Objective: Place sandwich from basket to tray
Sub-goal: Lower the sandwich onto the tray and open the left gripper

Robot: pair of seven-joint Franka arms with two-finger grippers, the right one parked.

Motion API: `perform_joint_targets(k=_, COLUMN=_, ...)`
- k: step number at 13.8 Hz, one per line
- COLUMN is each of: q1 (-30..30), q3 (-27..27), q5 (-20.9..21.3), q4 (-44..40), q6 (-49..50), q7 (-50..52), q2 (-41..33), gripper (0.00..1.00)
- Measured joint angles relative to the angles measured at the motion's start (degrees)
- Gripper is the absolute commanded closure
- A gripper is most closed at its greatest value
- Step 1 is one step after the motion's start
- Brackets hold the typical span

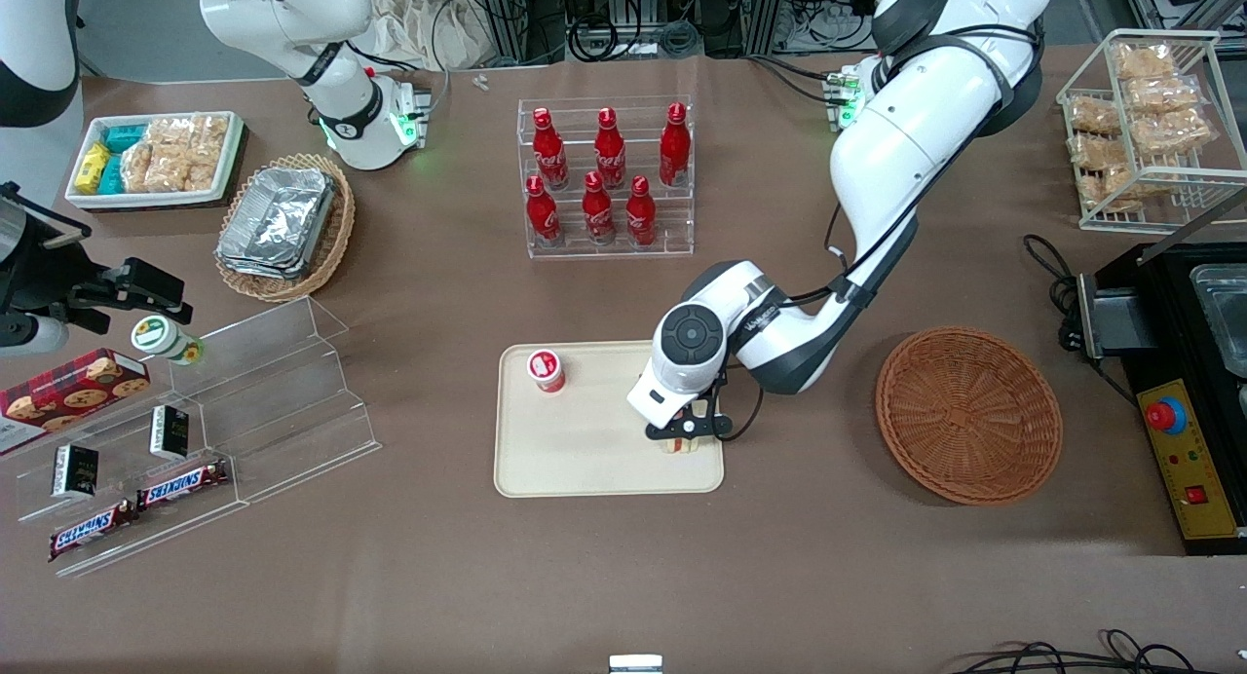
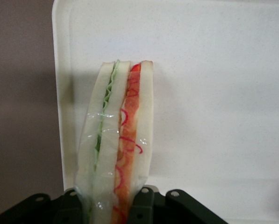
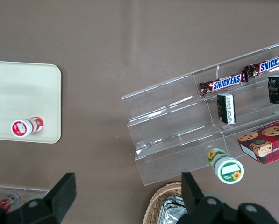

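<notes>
The sandwich [image 2: 116,140] is a clear-wrapped wedge of pale bread with green and red filling. It is held edge-on between the fingers [image 2: 144,205] of my left gripper [image 2: 109,207], which is shut on it. In the front view the gripper [image 1: 682,438] hangs low over the beige tray [image 1: 604,460], at the tray's end nearest the basket, and the sandwich [image 1: 679,446] just shows below it. I cannot tell whether the sandwich touches the tray [image 2: 214,93]. The reddish-brown round basket [image 1: 967,413] sits empty, beside the tray toward the working arm's end.
A small red-and-white cup [image 1: 547,370] stands on the tray's other end. A clear rack of red bottles [image 1: 607,177] stands farther from the camera. An oval basket of foil containers [image 1: 287,226] and clear stepped shelves [image 1: 244,401] lie toward the parked arm's end. A control box [image 1: 1184,460] sits past the basket.
</notes>
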State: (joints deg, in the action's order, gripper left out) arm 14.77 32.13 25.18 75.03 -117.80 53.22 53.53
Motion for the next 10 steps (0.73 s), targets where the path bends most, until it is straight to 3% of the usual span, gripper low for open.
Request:
perform_joint_targets(k=5, q1=-0.53, q3=-0.15, q5=0.40, q4=-2.37, q6=-0.30, q7=0.11, q2=-1.20, gripper=0.00)
perform_joint_targets(k=10, q1=-8.02, q3=0.08, q5=-1.27, q4=-3.69, q6=8.62, q7=-1.17, q2=-11.85, gripper=0.00)
